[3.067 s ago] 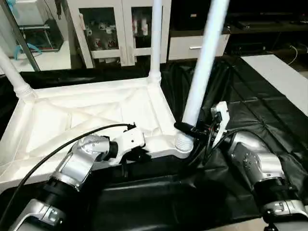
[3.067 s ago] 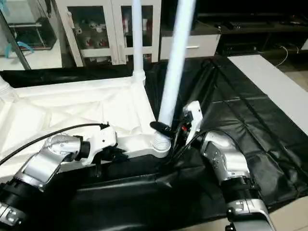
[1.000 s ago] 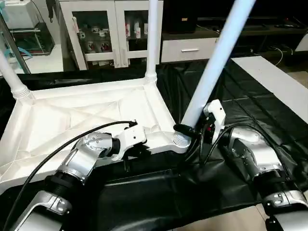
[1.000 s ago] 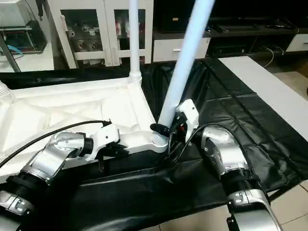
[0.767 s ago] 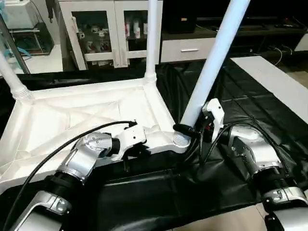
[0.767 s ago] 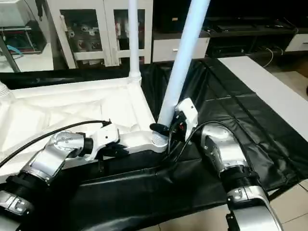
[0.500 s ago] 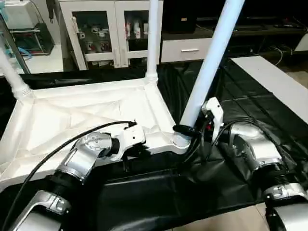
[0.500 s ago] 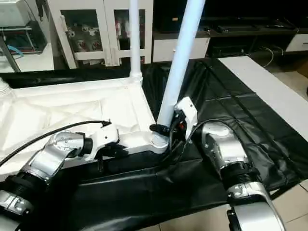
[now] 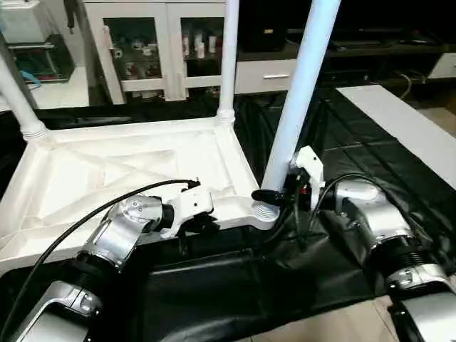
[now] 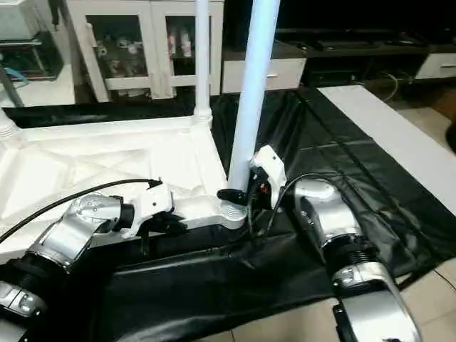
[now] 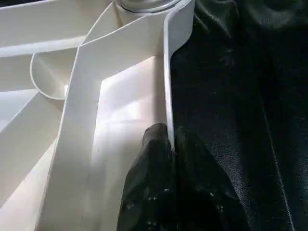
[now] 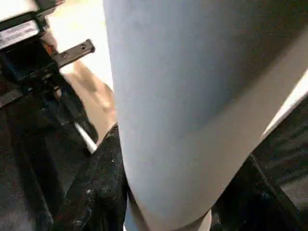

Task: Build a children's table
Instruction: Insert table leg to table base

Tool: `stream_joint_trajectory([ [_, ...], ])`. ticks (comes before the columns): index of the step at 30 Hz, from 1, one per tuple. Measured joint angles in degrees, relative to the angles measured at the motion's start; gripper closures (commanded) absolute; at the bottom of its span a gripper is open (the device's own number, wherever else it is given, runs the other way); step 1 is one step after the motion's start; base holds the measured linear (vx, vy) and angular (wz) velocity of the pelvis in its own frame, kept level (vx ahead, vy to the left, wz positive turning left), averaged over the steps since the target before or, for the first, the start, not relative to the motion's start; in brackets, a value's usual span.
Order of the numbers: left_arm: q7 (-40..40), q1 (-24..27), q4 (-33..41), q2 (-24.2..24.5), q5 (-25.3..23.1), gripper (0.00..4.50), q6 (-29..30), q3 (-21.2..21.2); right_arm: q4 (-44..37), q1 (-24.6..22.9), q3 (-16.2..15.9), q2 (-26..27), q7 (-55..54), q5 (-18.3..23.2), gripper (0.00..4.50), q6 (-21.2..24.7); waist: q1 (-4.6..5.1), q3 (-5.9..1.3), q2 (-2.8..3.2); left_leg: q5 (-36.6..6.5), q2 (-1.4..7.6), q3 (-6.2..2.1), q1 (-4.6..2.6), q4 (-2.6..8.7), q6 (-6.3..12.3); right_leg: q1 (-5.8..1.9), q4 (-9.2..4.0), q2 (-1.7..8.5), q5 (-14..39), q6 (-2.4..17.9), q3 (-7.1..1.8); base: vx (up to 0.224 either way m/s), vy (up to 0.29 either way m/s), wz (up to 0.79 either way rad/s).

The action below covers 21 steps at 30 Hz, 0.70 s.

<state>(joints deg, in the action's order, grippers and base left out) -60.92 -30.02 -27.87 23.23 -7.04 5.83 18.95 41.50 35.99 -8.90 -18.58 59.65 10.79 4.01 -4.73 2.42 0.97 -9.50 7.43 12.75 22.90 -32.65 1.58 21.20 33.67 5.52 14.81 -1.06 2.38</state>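
The white tabletop (image 9: 107, 160) lies upside down on the black-covered work table, ribbed underside up. Legs stand in its far left corner (image 9: 18, 100) and far right corner (image 9: 228, 57). A third leg (image 9: 303, 85) rises nearly upright from the near right corner socket (image 9: 265, 211). My right gripper (image 9: 274, 194) is shut on this leg just above the socket; in the right wrist view the leg (image 12: 183, 96) sits between the black fingers (image 12: 96, 192). My left gripper (image 9: 187, 228) is shut on the tabletop's near rim (image 11: 166, 72), its fingers (image 11: 154, 183) pinching the thin wall.
The black cover (image 9: 342, 142) is wrinkled to the right of the tabletop. A white panel (image 9: 399, 121) lies at the far right. White glass-door cabinets (image 9: 153, 43) and a drawer unit (image 9: 278, 71) stand behind. Bare floor (image 9: 335, 320) shows past the table's near edge.
The leg in my right gripper has swung from leaning right to nearly upright in the socket. The left gripper stays on the rim. The camera has shifted a little.
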Motion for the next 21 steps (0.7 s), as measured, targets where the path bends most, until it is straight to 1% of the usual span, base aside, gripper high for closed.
stream_joint_trajectory([
  [2, 0.53, -0.10, -0.23, -0.02, -0.21, 4.50, 0.00, -0.05, 0.34, -0.54, 0.98, 1.29, -2.21, 0.07, 2.64, -0.72, 0.16, -0.01, -0.03, 0.00, 0.00, 0.51, -0.03, 1.42, -0.01, 0.02, 0.06, -0.12, 1.51, 1.21, 0.48, 0.000, 0.000, 0.00],
  [3, 0.68, -0.29, -0.50, -0.02, -0.29, 4.50, 0.00, -0.04, 0.55, -0.69, 1.25, 1.79, -3.13, 0.08, 2.64, -0.81, -0.06, -0.11, -0.66, 0.02, -0.01, 1.66, -0.16, 2.63, -0.03, 0.24, 1.24, 0.15, 2.75, 3.12, 0.80, -0.061, -0.017, 0.12],
  [4, 1.20, -0.57, -0.94, -0.02, -0.73, 4.50, 0.00, 0.03, 0.92, -0.92, 1.63, 2.14, -4.09, 0.10, 2.64, -1.06, -0.15, -0.18, -1.88, 0.18, -0.03, 3.41, -1.00, 4.08, -0.32, 0.97, 1.41, 1.13, 4.07, 4.48, 0.70, -0.023, -0.058, 0.20],
  [5, 1.36, -0.65, -0.99, -0.07, -1.02, 4.50, 0.00, 0.07, 1.14, -0.90, 1.68, 2.23, -4.50, 0.10, 2.64, -1.14, -0.13, -0.10, -2.64, -0.64, -0.06, 3.67, -1.19, 3.19, -1.90, 1.40, 1.15, 1.81, 4.03, 4.06, 0.37, -0.023, -0.058, 0.20],
  [6, 1.37, -0.56, -1.00, -0.23, -1.08, 4.50, 0.00, 0.08, 1.45, -0.83, 1.63, 2.22, -4.72, 0.10, 2.64, -1.19, -0.68, 0.12, -2.53, -2.83, -0.22, 0.90, -0.89, -0.49, -3.81, 1.27, 1.07, 1.98, 3.25, 2.65, 0.19, 0.045, -0.033, -0.24],
  [7, 1.33, -0.12, -1.04, -0.43, -0.64, 4.50, 0.04, 0.06, 1.57, -0.89, 1.47, 2.38, -5.43, 0.09, 2.64, -1.29, -1.14, 0.45, -0.94, -2.79, -0.29, -6.39, -1.24, -5.42, -4.12, 0.10, 1.25, 2.05, 2.23, 1.11, 2.00, 0.062, 0.131, -0.59],
  [8, 1.38, -0.22, -1.01, -0.58, -0.63, 4.50, 0.09, 0.09, 1.56, -1.12, 1.74, 2.55, -5.89, 0.13, 2.64, -1.95, -0.46, 0.49, 0.72, -3.97, -0.03, -7.97, -2.00, -6.02, -3.43, -0.34, 1.56, 2.33, 1.73, 0.40, 3.61, 0.062, 0.131, -0.59],
  [9, 1.43, -0.18, -1.07, -0.37, -0.65, 4.50, 0.13, 0.09, 1.55, -1.48, 1.73, 3.03, -6.59, 0.13, 2.64, -2.35, 0.34, 0.78, 0.82, -4.44, 0.03, -7.83, -2.29, -5.77, -3.12, -0.46, 1.06, 1.61, 1.83, 0.51, 3.25, -0.036, 0.120, -0.22],
  [10, 1.37, -0.24, -1.06, -0.13, -0.78, 4.50, 0.13, 0.22, 1.56, -1.71, 1.67, 3.39, -6.92, 0.12, 2.64, -2.38, 1.27, 1.00, 0.81, -4.46, -0.01, -7.60, -2.41, -4.09, -3.10, -1.34, 0.43, 1.16, 2.25, 1.40, 3.07, -0.092, -0.004, 0.25],
  [11, 1.40, -0.32, -1.07, 0.00, -1.17, 4.50, 0.12, 0.33, 1.61, -1.83, 1.76, 3.44, -7.02, 0.12, 2.64, -2.38, 1.17, 1.10, 0.40, -4.46, 0.11, -6.93, -2.42, -2.86, -3.10, -1.39, 1.41, 1.03, 2.32, 2.96, 3.18, -0.092, -0.004, 0.25],
  [12, 1.59, -0.32, -1.27, -0.02, -1.40, 4.50, 0.12, 0.33, 1.74, -1.82, 1.80, 3.48, -7.10, 0.12, 2.64, -2.38, 1.15, 1.03, 0.16, -4.46, 0.22, -6.12, -2.59, -1.66, -3.10, -1.69, 2.65, 0.79, 1.92, 3.74, 3.21, -0.048, -0.021, 0.31],
  [13, 1.66, -0.32, -1.41, 0.03, -1.39, 4.50, 0.07, 0.26, 1.75, -1.69, 1.86, 3.50, -7.12, 0.12, 2.64, -2.47, 1.18, 0.75, -0.44, -4.45, 0.09, -5.11, -2.93, -0.66, -3.11, -2.40, 2.40, 0.77, 1.87, 4.03, 2.92, 0.016, -0.069, 0.06],
  [14, 1.68, -0.42, -1.40, 0.05, -1.31, 4.50, -0.06, -0.08, 1.77, -1.27, 2.05, 3.54, -7.23, 0.11, 2.64, -2.84, 1.14, 0.30, -1.70, -4.43, -0.48, -3.76, -2.81, 0.19, -3.14, -2.20, 1.17, 0.88, 1.44, 2.68, 1.47, 0.016, -0.069, 0.06],
  [15, 1.69, -0.50, -1.41, 0.08, -1.20, 4.50, -0.09, -0.22, 1.80, -0.99, 2.15, 3.67, -7.52, 0.11, 2.64, -3.19, 0.99, 0.28, -1.63, -4.43, -0.59, -3.75, -2.70, 0.33, -3.15, -1.84, 1.23, 1.00, 1.54, 2.16, 1.35, 0.028, -0.074, -0.09],
  [16, 1.67, -0.49, -1.40, 0.03, -1.11, 4.50, -0.08, -0.10, 1.88, -0.93, 2.17, 3.87, -8.20, 0.11, 2.64, -3.50, 0.71, 0.21, -1.40, -4.42, -0.54, -3.84, -2.55, 0.34, -3.14, -1.52, 1.25, 1.01, 1.45, 1.80, 1.34, -0.018, -0.042, -0.18],
  [17, 1.64, -0.50, -1.39, -0.12, -0.87, 4.50, -0.05, -0.07, 1.91, -0.65, 2.30, 3.87, -8.60, 0.13, 2.64, -3.61, 0.39, 0.19, -1.32, -4.32, -0.43, -3.94, -2.44, 0.38, -3.25, -1.45, 1.30, 0.94, 1.43, 1.78, 1.47, -0.018, -0.042, -0.18],
  [18, 1.47, -0.50, -0.96, -0.09, -0.65, 4.50, 0.13, 0.03, 1.92, -0.56, 2.56, 3.85, -8.61, 0.22, 2.64, -3.61, 0.09, 0.15, -1.35, -3.97, -0.10, -3.94, -2.28, 0.42, -3.75, -1.43, 1.32, 0.75, 1.40, 1.79, 1.63, 0.005, -0.040, -0.19],
  [19, 0.95, -0.50, -0.25, 0.33, -0.56, 4.50, 0.41, 0.08, 1.88, -0.62, 2.72, 3.85, -8.39, 0.73, 2.64, -3.60, -0.13, 0.11, -1.38, -3.21, 0.32, -3.87, -2.06, 0.45, -3.72, -1.25, 1.29, 0.48, 0.98, 1.91, 1.81, 0.000, 0.000, 0.00],
  [21, -0.67, -0.37, 1.11, 1.22, 0.16, 4.50, 1.16, 0.21, 0.65, -1.40, 2.91, 3.33, -6.27, 1.58, 2.64, -2.95, -0.24, 0.16, -1.35, -1.67, 0.90, -3.69, -1.91, 0.27, -3.71, -1.14, 1.29, -0.12, -0.34, 2.00, 1.66, 0.000, 0.000, 0.00],
])
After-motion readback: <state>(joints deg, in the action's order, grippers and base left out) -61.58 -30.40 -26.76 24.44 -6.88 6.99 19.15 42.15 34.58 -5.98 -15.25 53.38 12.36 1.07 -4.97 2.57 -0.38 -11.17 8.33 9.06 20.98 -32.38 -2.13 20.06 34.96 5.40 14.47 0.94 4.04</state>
